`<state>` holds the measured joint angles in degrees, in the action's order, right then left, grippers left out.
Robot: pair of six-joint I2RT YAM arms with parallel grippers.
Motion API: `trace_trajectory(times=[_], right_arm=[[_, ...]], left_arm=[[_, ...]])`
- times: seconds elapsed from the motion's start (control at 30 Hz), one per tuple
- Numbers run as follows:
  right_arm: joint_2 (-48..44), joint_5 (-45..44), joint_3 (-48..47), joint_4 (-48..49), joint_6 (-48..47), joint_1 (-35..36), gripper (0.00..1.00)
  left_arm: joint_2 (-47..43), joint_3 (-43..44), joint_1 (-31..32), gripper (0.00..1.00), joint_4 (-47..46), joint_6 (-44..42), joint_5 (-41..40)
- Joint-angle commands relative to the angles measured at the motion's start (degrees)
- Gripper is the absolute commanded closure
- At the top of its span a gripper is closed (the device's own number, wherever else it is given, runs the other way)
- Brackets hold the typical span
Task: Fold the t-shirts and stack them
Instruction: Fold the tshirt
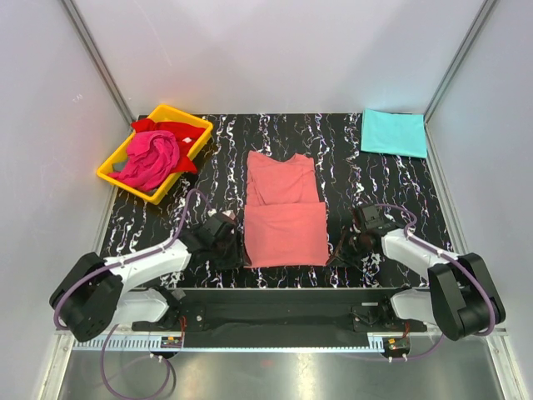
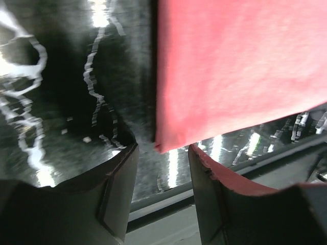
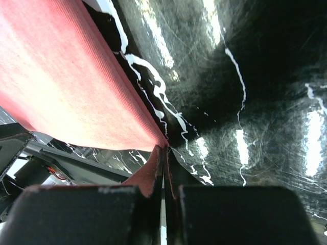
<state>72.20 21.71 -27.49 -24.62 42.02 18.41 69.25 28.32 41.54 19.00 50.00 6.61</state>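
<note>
The salmon-pink t-shirt (image 1: 285, 208) lies half folded in the middle of the worktop (image 1: 350, 167), close to its near edge. The left gripper (image 2: 162, 149) has its fingers spread at the shirt's near left corner. The right gripper (image 3: 163, 153) has its fingers pressed together, pinching the near right corner.

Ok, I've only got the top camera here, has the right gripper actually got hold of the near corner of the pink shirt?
Observer: Yes. The right wrist view shows the right gripper shut, pinching a corner of the salmon-pink shirt.
Operator: And the left one?
Observer: The left wrist view shows the left gripper open. The shirt's corner lies at the mouth of the gap, not pinched.
</note>
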Motion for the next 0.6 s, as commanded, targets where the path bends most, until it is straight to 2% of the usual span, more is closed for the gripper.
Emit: trace_trajectory(times=[0.0,0.17,0.2,0.3,0.47,0.57], right_arm=[[-1.89,-1.85,0.85,-0.34,0.78,0.92,1.00],[-3.47,-2.38,1.38,-0.87,1.40,1.10,1.00],[-3.56,-2.47,1.38,-1.04,1.31,1.18,1.00],[-4.18,-2.82,1.38,-1.65,1.31,1.27,1.00],[-7.68,-4.40,0.77,-5.69,1.49,2.06,1.00],[-9.97,-4.75,-0.72,-7.72,1.05,2.50,1.00]], left_arm=[[3.08,-3.44,0.38,0.50,-0.28,0.28,0.77],[4.13,-3.35,0.38,0.68,1.21,0.54,-0.28],[3.87,-3.35,0.38,0.79,1.38,0.54,-0.63],[2.64,-2.74,0.56,1.00,2.79,0.54,-0.81],[-0.16,-0.46,0.82,1.00,5.61,1.06,0.50],[0.00,0.51,0.82,1.00,5.08,1.42,4.19]])
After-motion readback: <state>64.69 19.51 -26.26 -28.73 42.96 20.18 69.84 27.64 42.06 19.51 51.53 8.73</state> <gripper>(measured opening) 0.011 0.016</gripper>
